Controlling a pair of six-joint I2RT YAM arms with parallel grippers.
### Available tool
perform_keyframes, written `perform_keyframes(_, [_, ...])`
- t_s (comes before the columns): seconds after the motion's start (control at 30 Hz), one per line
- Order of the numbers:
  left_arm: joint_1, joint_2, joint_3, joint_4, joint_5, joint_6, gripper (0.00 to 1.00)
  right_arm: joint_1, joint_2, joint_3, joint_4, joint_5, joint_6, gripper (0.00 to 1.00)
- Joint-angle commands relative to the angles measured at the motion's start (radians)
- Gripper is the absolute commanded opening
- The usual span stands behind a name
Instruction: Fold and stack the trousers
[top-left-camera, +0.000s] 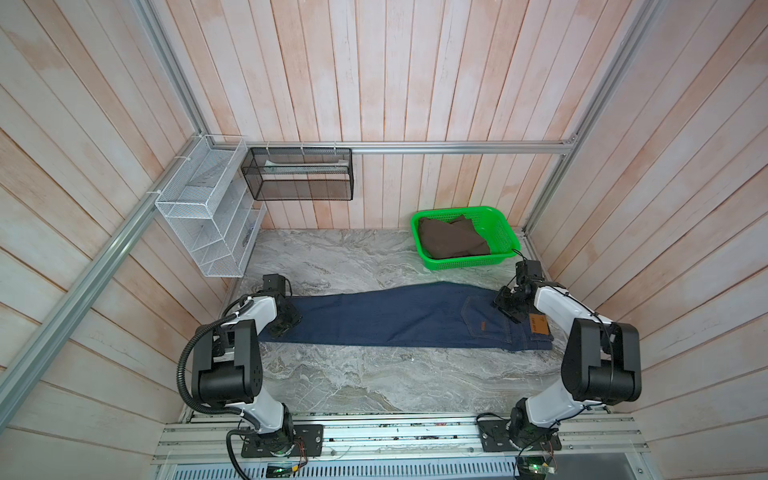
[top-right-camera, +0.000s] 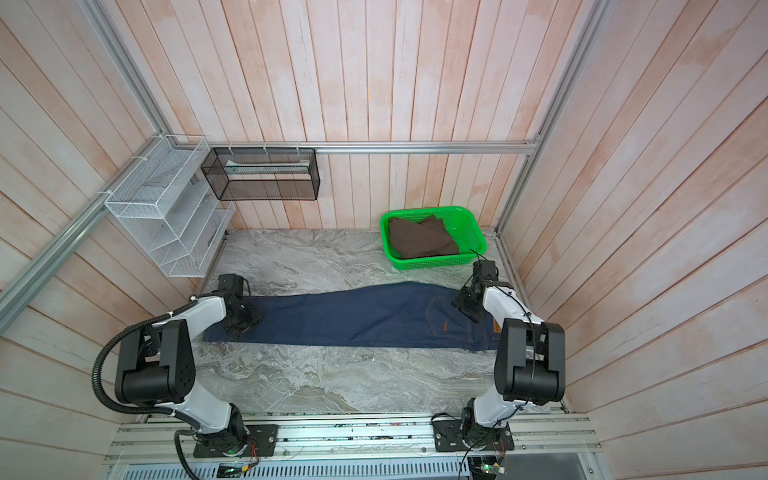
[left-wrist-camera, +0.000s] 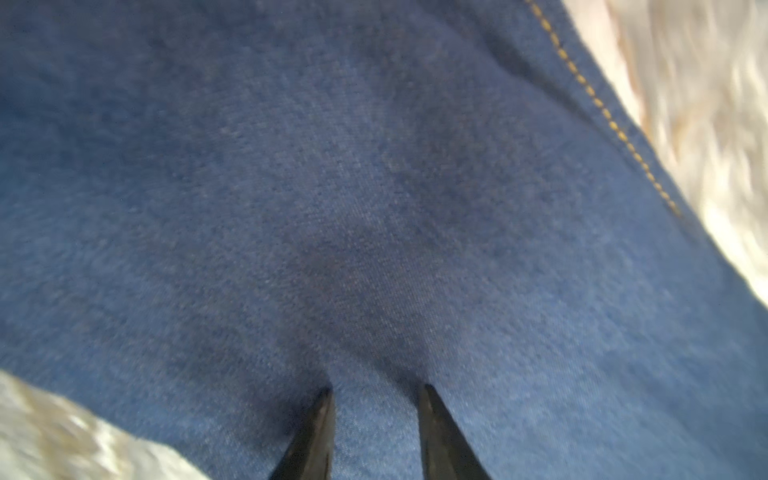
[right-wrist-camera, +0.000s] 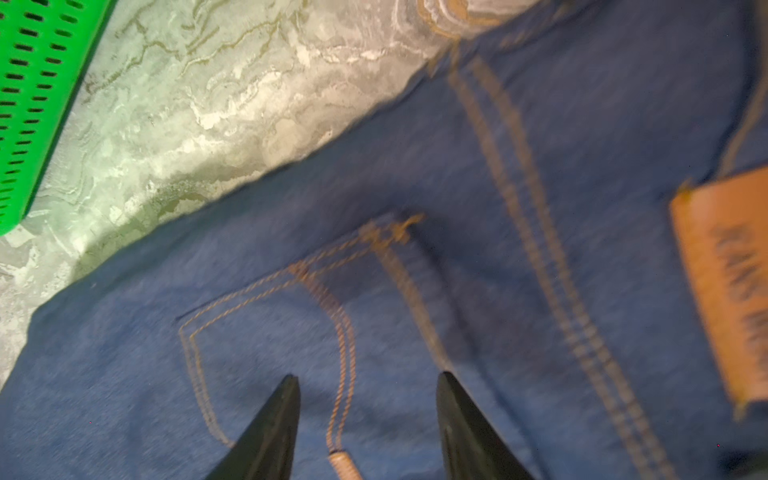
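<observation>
The navy jeans lie flat across the marble counter, waistband at its right edge. Left gripper over the leg end, right gripper over the back pocket: jaws parted, gripping nothing.

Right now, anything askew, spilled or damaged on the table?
Nothing stands out. The trousers lie flat across the table, legs together, waistband to the right. The left gripper and right gripper are open over the denim. The green basket at the back holds a brown cloth.
</observation>
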Motion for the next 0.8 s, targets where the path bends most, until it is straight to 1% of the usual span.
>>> perform_keyframes(0.0, [0.013, 0.062, -0.033, -0.051, -0.028, 0.033, 0.37, -0.005, 0.008, 0.010, -0.018, 0.005, -0.008, 0.55])
perform_keyframes(0.1, [0.010, -0.002, -0.030, -0.051, 0.034, 0.042, 0.39, -0.005, 0.036, 0.003, -0.001, 0.004, -0.006, 0.53])
perform_keyframes(0.2, [0.007, -0.127, -0.023, -0.089, 0.058, 0.040, 0.43, -0.005, 0.069, -0.013, 0.030, 0.016, -0.003, 0.51])
perform_keyframes(0.3, [0.010, -0.253, 0.010, -0.161, 0.044, 0.028, 0.45, -0.010, 0.127, -0.015, 0.042, 0.064, -0.011, 0.50])
perform_keyframes(0.4, [0.017, -0.337, 0.056, -0.238, 0.003, 0.016, 0.47, -0.037, 0.176, -0.012, 0.052, 0.111, -0.006, 0.50])
perform_keyframes(0.53, [0.050, -0.380, 0.088, -0.288, -0.036, 0.014, 0.48, -0.084, 0.197, -0.010, 0.054, 0.173, 0.010, 0.51])
perform_keyframes(0.63, [0.098, -0.379, 0.075, -0.276, -0.021, 0.027, 0.48, -0.124, 0.176, -0.022, 0.060, 0.206, 0.017, 0.52])
perform_keyframes(0.7, [0.121, -0.376, 0.061, -0.247, -0.003, 0.044, 0.48, -0.136, 0.147, -0.027, 0.069, 0.195, 0.013, 0.52])
perform_keyframes(0.77, [0.130, -0.374, 0.046, -0.207, 0.020, 0.064, 0.48, -0.124, 0.117, -0.028, 0.074, 0.171, 0.011, 0.52])
